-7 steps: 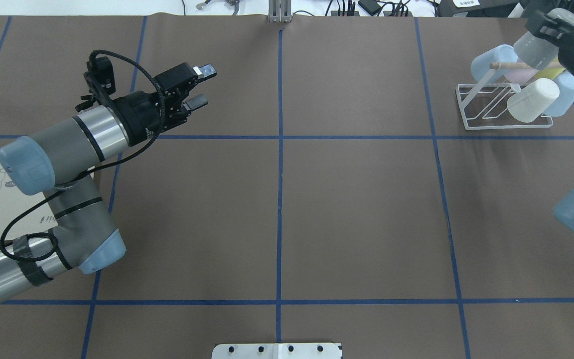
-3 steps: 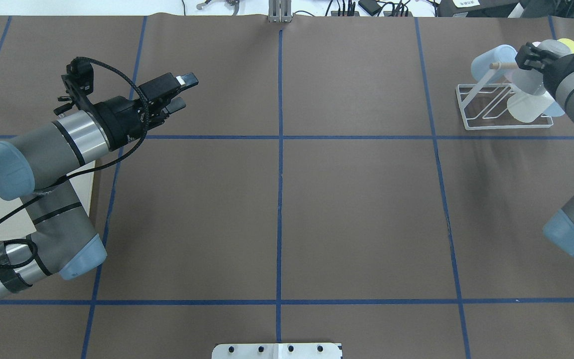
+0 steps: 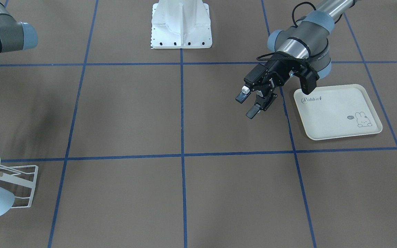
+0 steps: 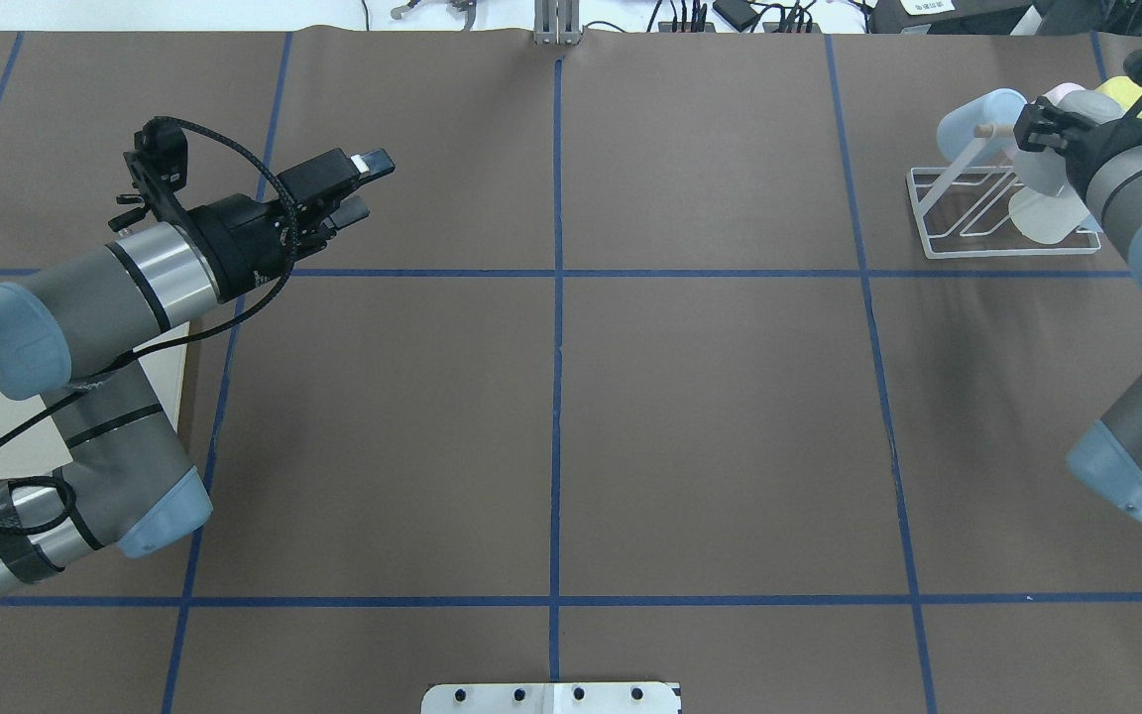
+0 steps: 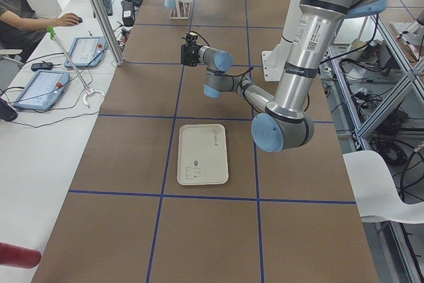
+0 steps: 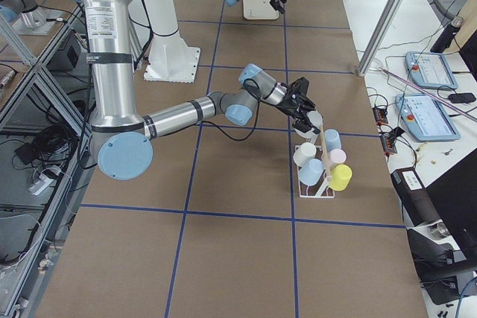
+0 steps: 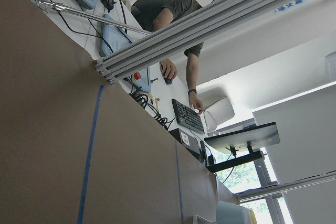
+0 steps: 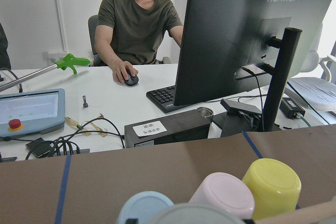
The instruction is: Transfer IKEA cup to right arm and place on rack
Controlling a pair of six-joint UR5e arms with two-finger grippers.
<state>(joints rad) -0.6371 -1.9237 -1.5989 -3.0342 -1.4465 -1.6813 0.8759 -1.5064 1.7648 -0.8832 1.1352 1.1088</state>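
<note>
My right gripper (image 4: 1040, 129) is shut on the IKEA cup (image 4: 1047, 169), a pale grey-white cup. It holds the cup tilted over the white wire rack (image 4: 938, 213), close to the wooden peg (image 4: 992, 130). I cannot tell whether the cup touches a prong. The exterior right view shows the same: right gripper (image 6: 303, 106), cup (image 6: 314, 118), rack (image 6: 317, 191). In the right wrist view the cup's rim (image 8: 194, 214) fills the bottom edge. My left gripper (image 4: 365, 185) hangs open and empty over the table's left half, also seen as left gripper (image 3: 246, 105).
The rack also carries a blue cup (image 4: 972, 119), a pink cup (image 8: 223, 195), a yellow cup (image 8: 270, 184) and a white cup (image 4: 1037, 213). A cream rabbit-print tray (image 3: 336, 113) lies beside the left arm. A person (image 8: 139, 22) sits at a desk past the table's far edge.
The right arm has carried the cup down and to the left onto the rack area. The left arm pulled back to the left earlier and has hardly moved since.
</note>
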